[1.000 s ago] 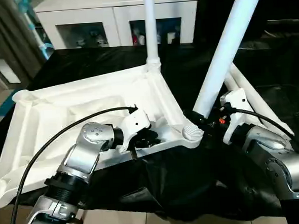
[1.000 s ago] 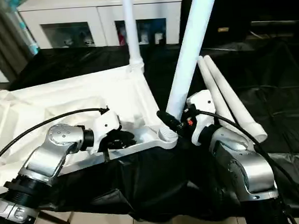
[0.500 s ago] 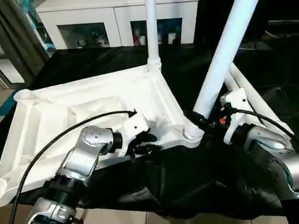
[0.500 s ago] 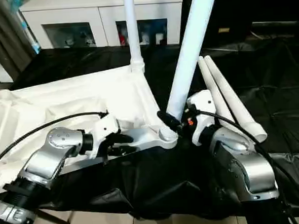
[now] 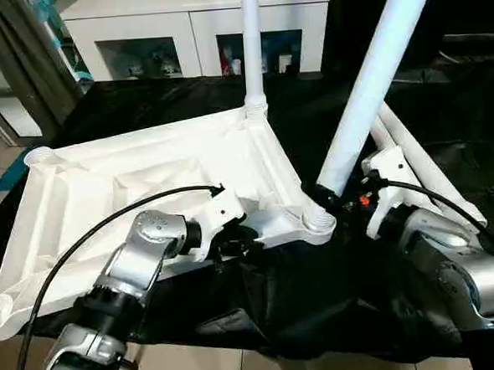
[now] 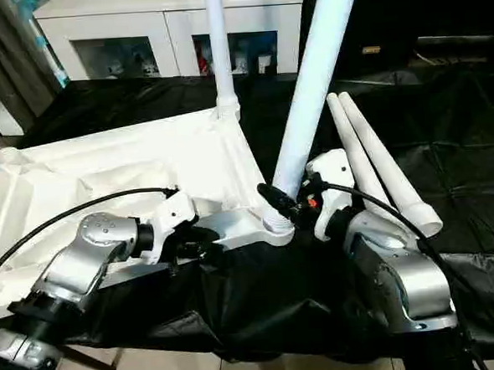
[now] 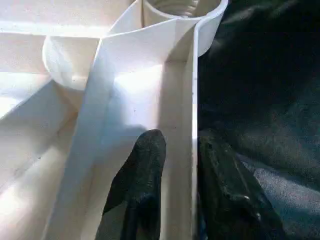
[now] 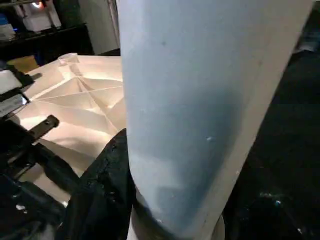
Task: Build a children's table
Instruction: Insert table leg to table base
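grippers number two, legs four, tabletop one. left gripper [image 7: 172,185] closes around the near rim of the upturned white ribbed tabletop [image 5: 104,185], which rests on black cloth [image 5: 321,298]; it has slid slightly left along that rim. right gripper [image 5: 332,198] clamps a leaning leg [image 5: 367,85] in the near-right socket. farther, one leg [image 5: 252,42] stands upright; two loose legs [image 6: 380,168] lie right.

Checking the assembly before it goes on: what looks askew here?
The leg held by the right gripper leans sideways at the near corner socket, while the fitted far-corner leg stands straight.
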Available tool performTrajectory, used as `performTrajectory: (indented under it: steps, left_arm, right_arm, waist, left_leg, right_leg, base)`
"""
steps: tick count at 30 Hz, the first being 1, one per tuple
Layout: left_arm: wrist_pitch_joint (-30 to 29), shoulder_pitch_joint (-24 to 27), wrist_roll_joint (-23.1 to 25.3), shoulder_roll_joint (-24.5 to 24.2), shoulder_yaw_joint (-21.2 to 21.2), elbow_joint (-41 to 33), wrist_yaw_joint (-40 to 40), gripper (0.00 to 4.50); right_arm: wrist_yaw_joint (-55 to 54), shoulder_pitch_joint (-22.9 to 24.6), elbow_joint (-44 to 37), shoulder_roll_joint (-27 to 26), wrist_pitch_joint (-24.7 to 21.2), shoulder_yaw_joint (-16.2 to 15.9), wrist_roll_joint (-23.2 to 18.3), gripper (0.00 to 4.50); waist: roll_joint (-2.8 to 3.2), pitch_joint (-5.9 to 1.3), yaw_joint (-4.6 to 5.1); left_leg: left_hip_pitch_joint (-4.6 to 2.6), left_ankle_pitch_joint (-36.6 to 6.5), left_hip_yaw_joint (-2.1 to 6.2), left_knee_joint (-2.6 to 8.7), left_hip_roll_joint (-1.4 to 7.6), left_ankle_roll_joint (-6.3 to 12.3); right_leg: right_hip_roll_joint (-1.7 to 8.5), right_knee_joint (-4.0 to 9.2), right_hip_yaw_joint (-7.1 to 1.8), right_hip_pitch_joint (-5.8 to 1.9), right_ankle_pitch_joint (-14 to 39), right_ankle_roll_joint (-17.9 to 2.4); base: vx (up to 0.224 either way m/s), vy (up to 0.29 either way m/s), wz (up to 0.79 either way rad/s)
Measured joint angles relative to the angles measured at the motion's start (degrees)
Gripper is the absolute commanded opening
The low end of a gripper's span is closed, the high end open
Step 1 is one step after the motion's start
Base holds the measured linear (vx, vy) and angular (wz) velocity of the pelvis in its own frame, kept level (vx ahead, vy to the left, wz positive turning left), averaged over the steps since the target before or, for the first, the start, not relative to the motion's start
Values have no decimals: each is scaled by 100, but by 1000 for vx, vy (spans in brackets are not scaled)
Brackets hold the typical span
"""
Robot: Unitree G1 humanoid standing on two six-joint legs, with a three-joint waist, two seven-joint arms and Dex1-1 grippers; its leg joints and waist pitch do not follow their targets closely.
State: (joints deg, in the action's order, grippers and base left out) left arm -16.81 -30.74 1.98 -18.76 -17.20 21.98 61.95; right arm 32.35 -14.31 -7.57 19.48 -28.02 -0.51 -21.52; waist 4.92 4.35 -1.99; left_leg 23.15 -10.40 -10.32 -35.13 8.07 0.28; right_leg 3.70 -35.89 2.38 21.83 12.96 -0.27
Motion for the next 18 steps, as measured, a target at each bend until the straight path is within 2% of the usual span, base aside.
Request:
performTrajectory:
  steps: [3, 7, 10, 18]
  left_arm:
    - [60, -39, 0, 1, -59, 49, 21, 56]
    - [95, -110, -4, 28, -73, 162, 32, 40]
    - [103, -125, -7, 24, -72, 201, 35, 3]
    - [195, -158, -35, -2, -74, 294, 146, 0]
  right_arm:
    - [0, -69, 21, 0, 0, 0, 15, 190]
    - [1, -188, 190, 1, 1, -10, 75, 190]
    - [-14, -219, 314, 10, -11, -11, 144, 190]
    - [-82, -490, 687, 25, -126, -110, 291, 190]
  waist:
    - [0, 0, 2]
    - [0, 0, 0]
    - [0, 0, 6]
    - [1, 0, 14]
  left_leg:
    - [-1, 0, 0, -2, 0, 0]
    - [-1, 7, 0, -3, 0, -2]
    - [-2, 8, 0, -3, 0, -3]
    - [-2, 8, -1, -3, 0, -3]
  right_leg:
    - [1, -1, 0, -1, 0, 0]
    - [3, -4, 2, -2, -2, -4]
    - [3, -5, 1, -2, -4, -6]
    - [2, -5, 1, -2, -4, -6]
  base:
    - [0, 0, 0]
    - [0, 0, 0]
    - [0, 0, 0]
    - [0, 0, 0]
